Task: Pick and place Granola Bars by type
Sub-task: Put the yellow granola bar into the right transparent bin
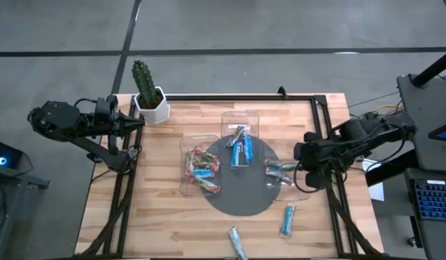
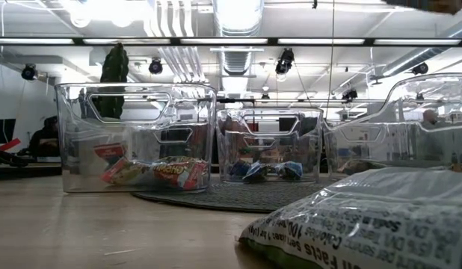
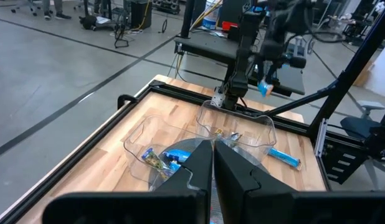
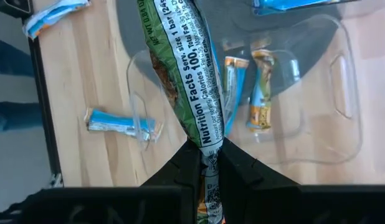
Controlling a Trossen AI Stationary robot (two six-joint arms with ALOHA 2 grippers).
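Three clear trays stand on a round grey mat [image 1: 241,198]. The left tray [image 1: 185,148] holds red-wrapped granola bars [image 1: 200,170], the far one blue bars [image 1: 239,148], and the right tray [image 4: 342,81] two orange-and-teal bars [image 4: 261,93]. My right gripper [image 4: 209,163] hangs above the right tray, shut on a bar with a white printed wrapper [image 4: 186,68]. Two blue bars [image 1: 288,220] [image 1: 237,242] lie flat on the wood near the front edge. My left gripper [image 3: 213,163] waits shut above the table's far left corner. My right gripper pinches the printed bar by one end of its wrapper [image 4: 209,144] between its two fingers. The fingers come from above, pointing steeply down. The bar hangs below them, lifted clear, over the near rim of the right tray.
A potted cactus [image 1: 147,90] stands at the far left corner. A black frame rail [image 1: 230,96] runs round the table's edge. Bare wood lies along the left side and near the front edge. One loose bar [image 2: 365,217] lies right in front of the low camera.
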